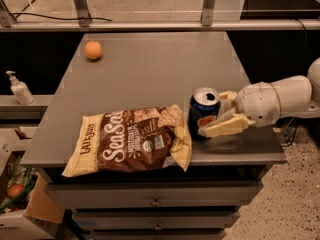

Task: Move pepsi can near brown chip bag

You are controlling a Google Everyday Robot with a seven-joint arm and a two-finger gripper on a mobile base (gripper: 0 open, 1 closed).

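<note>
1. At far left we see a pump bottle (18, 88) on a low ledge beside the table (160, 69), and below it an open cardboard box (20, 219).
2. An orange (93, 50) sits near the table's far left corner, well apart from everything else.
3. The brown chip bag (132, 141) lies flat along the table's front edge, with its lettering facing up and its right end crumpled.
4. The pepsi can (204, 114) stands upright on the table just beside the bag's right end, so close that we cannot tell whether the two touch. Its silver top is turned up.
5. The gripper (213, 113) reaches the can from the right. One finger lies against the can's near side and the other sits behind it, and the jaws are opening to let go of the can.
6. The white arm (285, 96) runs off to the right edge, above the table's right front corner.
7. Drawers (155, 196) fill the front of the table beneath the top.
</note>
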